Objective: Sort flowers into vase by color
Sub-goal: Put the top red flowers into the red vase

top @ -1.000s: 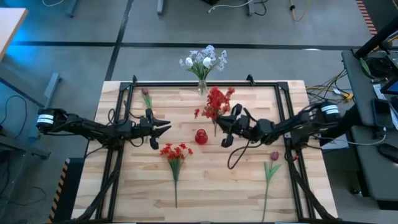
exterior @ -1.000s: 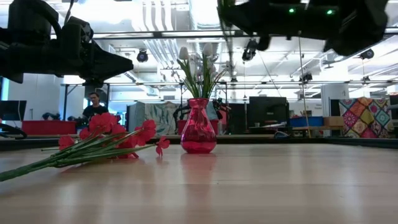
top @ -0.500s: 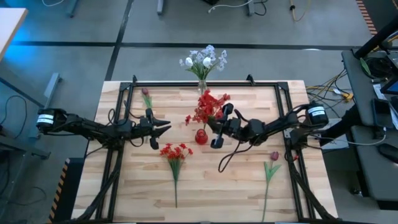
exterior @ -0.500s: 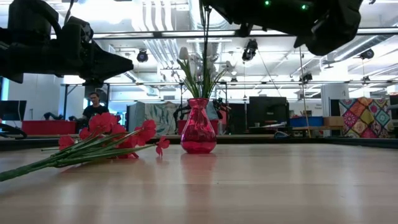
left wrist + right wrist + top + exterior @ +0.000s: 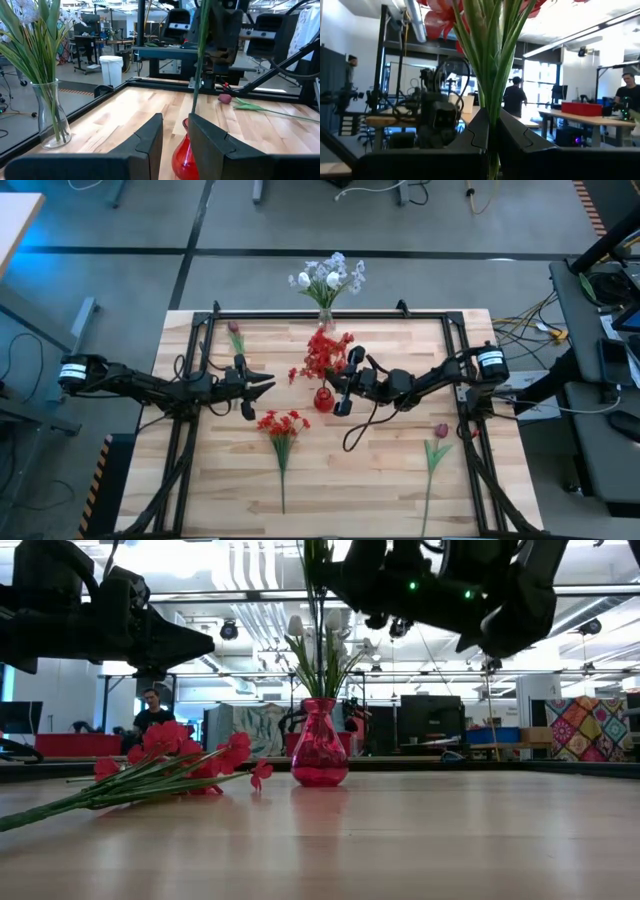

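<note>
Right gripper (image 5: 338, 385) jaws were clamped on the green stems of a red flower bunch (image 5: 323, 352), seen pinched between the two fingers (image 5: 512, 135) in the right wrist view, blossoms standing up past the jaws. That gripper hung over the middle of the worktop (image 5: 380, 470), just beside and above the red vase (image 5: 323, 399); in the left wrist view a stem (image 5: 198, 60) hung down toward the vase mouth, whether it was inside could not be told. Low view showed the red vase (image 5: 319, 745) standing upright on the wood with the right arm overhead. Left gripper (image 5: 262, 383) sat left of the vase, well apart from it, jaws parted a little and holding nothing, the gap open in the left wrist view with the red vase (image 5: 184, 155) ahead of the fingers (image 5: 145, 145). A second red bunch (image 5: 281, 425) lay flat on the worktop just in front of the left gripper, stems pointing to the near edge. One dark pink tulip (image 5: 236, 336) lay near the far left corner, another pink tulip (image 5: 438, 439) lay near the right side. White and pale-blue flowers (image 5: 328, 277) stood in a clear glass vase (image 5: 324, 319) at the far edge, touching nothing else; left wrist view showed that glass vase (image 5: 50, 117) holding green stems. A person (image 5: 151, 710) showed in the room behind, far off.
</note>
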### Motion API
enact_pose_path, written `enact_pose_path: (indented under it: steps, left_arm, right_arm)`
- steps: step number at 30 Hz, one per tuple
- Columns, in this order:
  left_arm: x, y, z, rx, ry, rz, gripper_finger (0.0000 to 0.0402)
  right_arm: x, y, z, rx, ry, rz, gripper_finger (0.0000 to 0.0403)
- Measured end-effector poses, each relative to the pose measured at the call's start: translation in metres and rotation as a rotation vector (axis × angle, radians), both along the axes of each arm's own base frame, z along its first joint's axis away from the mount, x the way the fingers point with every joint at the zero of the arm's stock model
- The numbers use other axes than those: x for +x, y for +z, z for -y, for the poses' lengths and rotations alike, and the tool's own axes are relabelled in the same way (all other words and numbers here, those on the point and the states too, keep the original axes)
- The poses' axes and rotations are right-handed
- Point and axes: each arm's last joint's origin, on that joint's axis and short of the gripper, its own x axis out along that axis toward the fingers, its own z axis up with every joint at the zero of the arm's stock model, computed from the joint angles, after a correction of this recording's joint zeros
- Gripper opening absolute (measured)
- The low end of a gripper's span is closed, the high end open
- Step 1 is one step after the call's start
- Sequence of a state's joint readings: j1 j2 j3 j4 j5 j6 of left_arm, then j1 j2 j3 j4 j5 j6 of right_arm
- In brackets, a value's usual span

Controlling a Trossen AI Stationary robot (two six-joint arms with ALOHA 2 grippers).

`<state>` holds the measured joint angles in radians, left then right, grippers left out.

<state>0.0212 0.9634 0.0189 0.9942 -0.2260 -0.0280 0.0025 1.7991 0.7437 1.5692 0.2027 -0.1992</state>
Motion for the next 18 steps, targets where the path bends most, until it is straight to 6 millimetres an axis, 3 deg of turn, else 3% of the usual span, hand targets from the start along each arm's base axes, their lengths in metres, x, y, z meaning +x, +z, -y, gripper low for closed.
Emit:
enact_pose_path:
  steps: [13,18]
  left_arm:
    - [0.0,0.0,0.0,0.0,0.0,-0.001,0.0078]
    - [0.0,0.0,0.0,0.0,0.0,-0.001,0.0078]
  right_arm:
    - [0.008,-0.024,0.003,0.001,0.018,-0.068,0.0015]
    - [0.008,-0.024,0.004,-0.003,0.006,-0.072,0.0055]
